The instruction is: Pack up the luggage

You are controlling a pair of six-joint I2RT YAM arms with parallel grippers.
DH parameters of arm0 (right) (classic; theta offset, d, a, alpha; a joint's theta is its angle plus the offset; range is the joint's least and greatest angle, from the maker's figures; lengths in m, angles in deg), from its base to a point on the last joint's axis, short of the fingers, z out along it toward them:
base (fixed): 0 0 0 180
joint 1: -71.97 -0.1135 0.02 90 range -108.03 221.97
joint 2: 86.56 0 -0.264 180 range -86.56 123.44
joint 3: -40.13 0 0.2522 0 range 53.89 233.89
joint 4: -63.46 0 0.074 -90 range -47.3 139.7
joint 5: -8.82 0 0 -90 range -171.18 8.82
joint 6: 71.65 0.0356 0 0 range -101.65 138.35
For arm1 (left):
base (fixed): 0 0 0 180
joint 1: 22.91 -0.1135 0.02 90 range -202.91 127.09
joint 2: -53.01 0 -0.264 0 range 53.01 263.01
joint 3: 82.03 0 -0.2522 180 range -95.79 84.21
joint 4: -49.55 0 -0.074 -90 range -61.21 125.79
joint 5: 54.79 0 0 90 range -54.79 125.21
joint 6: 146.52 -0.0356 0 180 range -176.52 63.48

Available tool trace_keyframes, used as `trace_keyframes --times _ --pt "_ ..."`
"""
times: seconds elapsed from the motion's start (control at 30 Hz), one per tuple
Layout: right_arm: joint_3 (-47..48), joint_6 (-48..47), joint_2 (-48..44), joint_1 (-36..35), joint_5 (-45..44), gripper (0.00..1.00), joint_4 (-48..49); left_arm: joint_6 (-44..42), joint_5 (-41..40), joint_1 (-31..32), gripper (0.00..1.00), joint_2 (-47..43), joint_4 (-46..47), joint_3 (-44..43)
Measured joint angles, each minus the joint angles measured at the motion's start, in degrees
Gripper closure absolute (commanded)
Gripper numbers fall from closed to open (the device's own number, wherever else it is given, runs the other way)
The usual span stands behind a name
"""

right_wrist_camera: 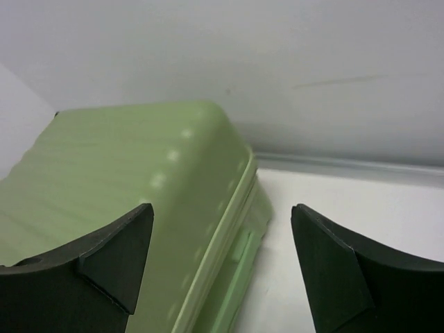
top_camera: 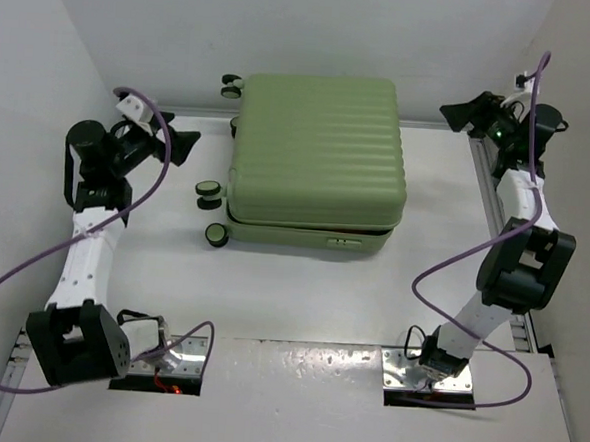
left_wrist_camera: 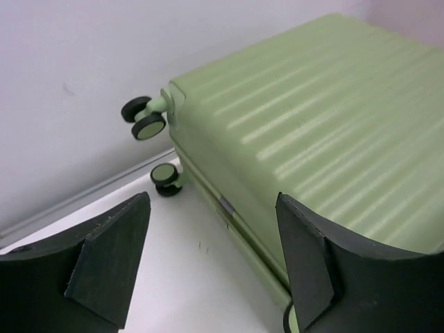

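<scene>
L pincer (left_wrist_camera: 212,232), R pincer (right_wrist_camera: 222,239) — 2 agape; 1 luggage (top_camera: 317,152), lid down.

A robot lab cell: bare white panels (top_camera: 307,31) stand behind the left claw (top_camera: 182,146) and right claw (top_camera: 466,112), an aluminium rail (top_camera: 487,191) under the right one, white tabletop (top_camera: 301,292) beneath both.

Luggage (top_camera: 319,152) shell closed or nearly so; inside hidden from me. Dark sliver (top_camera: 360,228) along front seam, too thin for me to tell what it is. Left wrist view: luggage (left_wrist_camera: 333,139) cut off at right edge; left gripper (left_wrist_camera: 211,201) finger (left_wrist_camera: 312,270) covers near corner. Right wrist view: luggage (right_wrist_camera: 139,173) blurred, runs off left edge; lower part behind right gripper (right_wrist_camera: 222,211) fingers (right_wrist_camera: 104,263).
</scene>
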Motion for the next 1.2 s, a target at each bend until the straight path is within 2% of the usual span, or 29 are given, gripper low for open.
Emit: trace_keyframes --times 0.1,0.23,0.37,0.5,0.7,0.77,0.9,1.0,1.1,1.2 --pt "-1.57 -3.17 -2.36 -0.74 1.6 0.23 -6.99 -2.47 0.46 -0.98 0.21 -3.48 -4.55 0.13" --pt "-5.49 -9.99 -3.93 -2.89 0.26 0.4 -18.51 -5.75 2.25 -0.42 0.2 -4.94 -13.64 -2.71" --pt "-6.14 -16.11 -2.86 -6.05 -3.15 0.47 -29.68 -7.39 3.74 0.0 0.19 -6.38 -20.55 -3.28" --pt "-6.4 -23.23 -2.08 -10.45 -4.24 0.49 -38.53 -6.95 4.52 -0.7 0.19 -7.34 -25.73 -3.26" --pt "-7.85 -34.14 -4.15 -14.14 -6.01 0.49 -43.01 -6.73 5.86 -4.66 0.19 -8.5 -34.42 -3.19" --pt "-9.01 -37.16 -5.84 -16.33 -7.13 0.49 -43.76 -7.43 6.82 -5.68 0.22 -8.87 -37.42 -3.19" --pt "-12.15 -40.68 -9.97 -24.0 -8.26 0.49 -46.4 -10.43 8.22 -6.14 0.27 -9.99 -43.76 -3.23" --pt "-12.94 -39.8 -10.21 -32.57 -5.22 0.47 -47.89 -12.81 8.66 -6.1 0.28 -9.81 -48.39 -3.41" --pt "-12.24 -34.29 -7.48 -43.89 0.44 0.45 -46.34 -13.62 7.08 -6.1 0.28 -8.68 -51.52 -3.43" --pt "-8.52 -26.67 -4.0 -51.06 5.27 0.43 -42.62 -12.81 4.0 -7.87 0.26 -6.58 -52.57 -3.74"
